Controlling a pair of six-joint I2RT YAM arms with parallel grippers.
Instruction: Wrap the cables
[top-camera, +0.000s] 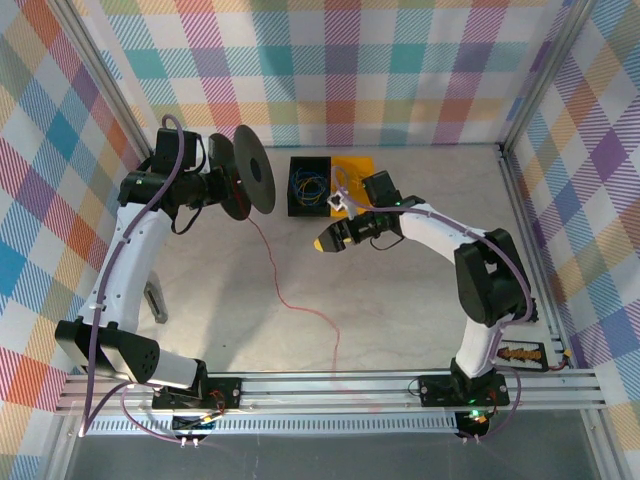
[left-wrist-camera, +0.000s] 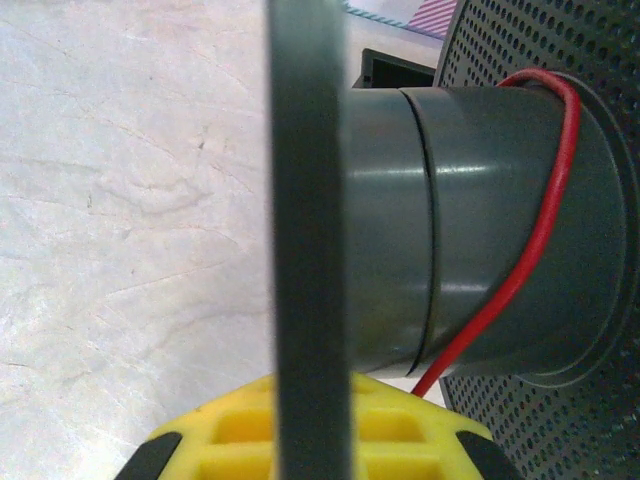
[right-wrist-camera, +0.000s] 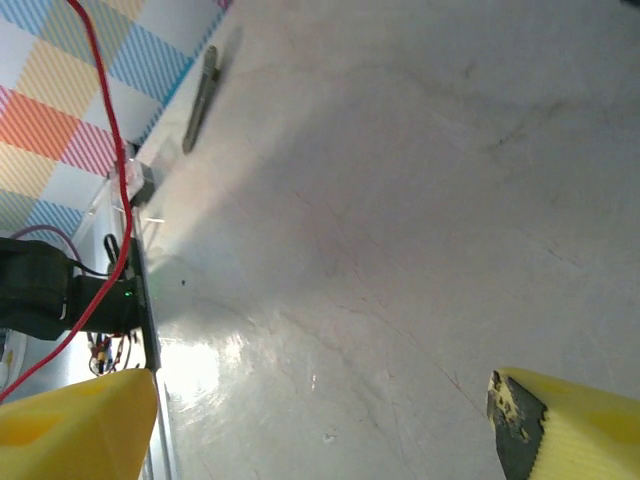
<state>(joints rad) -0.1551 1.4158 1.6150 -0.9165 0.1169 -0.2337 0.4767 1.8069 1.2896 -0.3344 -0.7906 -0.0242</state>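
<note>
Barely begun: the left gripper (top-camera: 222, 186) is clamped on the spool (top-camera: 250, 172), and the red cable (top-camera: 283, 290) makes just a partial turn on its hub (left-wrist-camera: 480, 200), the rest trailing over the table (top-camera: 400, 300). The right gripper (right-wrist-camera: 322, 425) hangs jaws apart, empty. More cables (top-camera: 308, 185) wait in the box (top-camera: 312, 157).

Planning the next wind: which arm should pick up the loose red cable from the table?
Right, probably: the right fingers stand open and empty near the red cable trailing over the table, while the left fingers are shut on the spool.
</note>
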